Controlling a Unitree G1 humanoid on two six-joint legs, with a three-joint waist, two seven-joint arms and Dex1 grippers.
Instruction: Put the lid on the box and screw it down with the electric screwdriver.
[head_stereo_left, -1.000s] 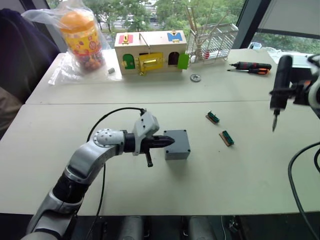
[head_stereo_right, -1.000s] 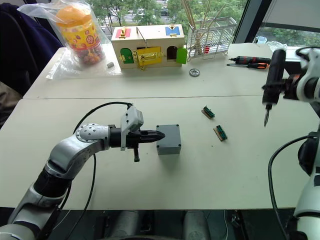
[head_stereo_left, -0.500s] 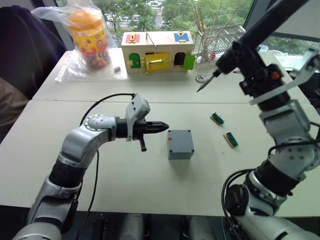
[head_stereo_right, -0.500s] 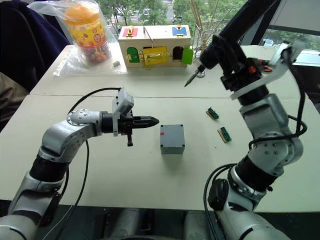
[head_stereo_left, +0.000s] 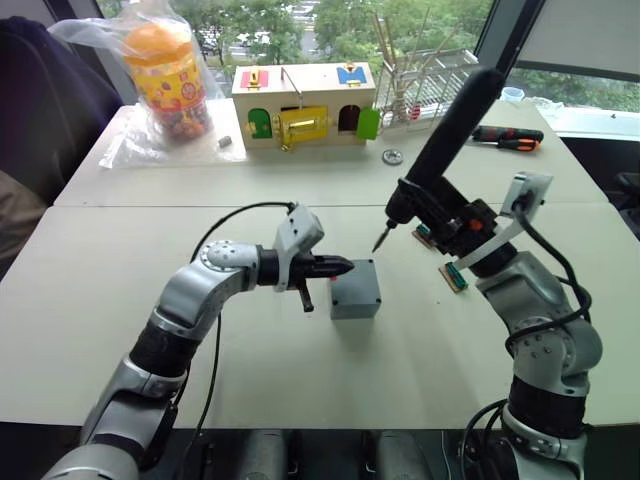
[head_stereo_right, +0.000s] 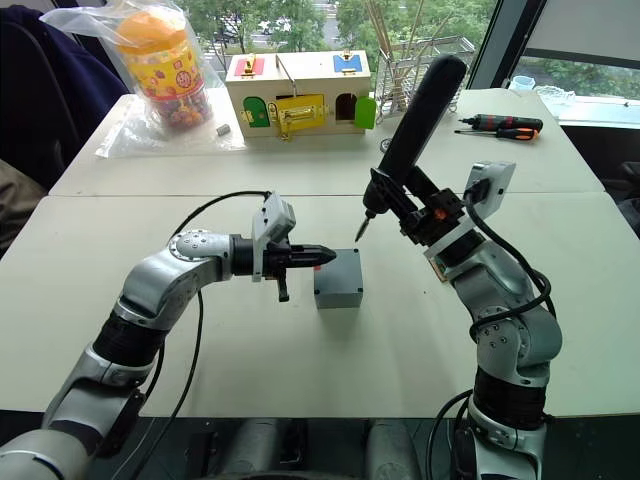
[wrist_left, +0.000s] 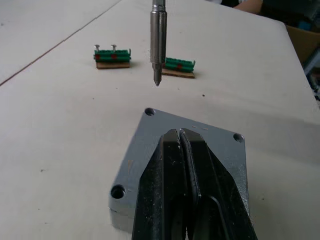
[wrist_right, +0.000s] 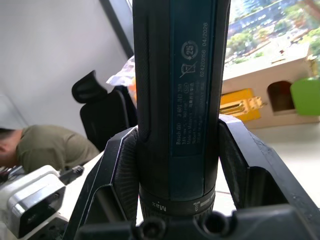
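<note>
Pincer (wrist_left: 180, 137) seemingly over lid (wrist_left: 150, 150) edge

Both arms are built of rounded silver-grey shells joined by black segments. The left arm's elbow carries a domed silver cap ringed with small dark screws, and a black cable loops from it along the forearm. A white, boxy camera housing sits on each wrist. The left end effector (head_stereo_left: 342, 266) has two glossy black fingers (wrist_left: 165, 200) tapering to a point — flat-sided, with moulded edges. The right end effector (wrist_right: 177, 165) is black too, its thick fingers curved like brackets — an orange spot marks that wrist.
</note>
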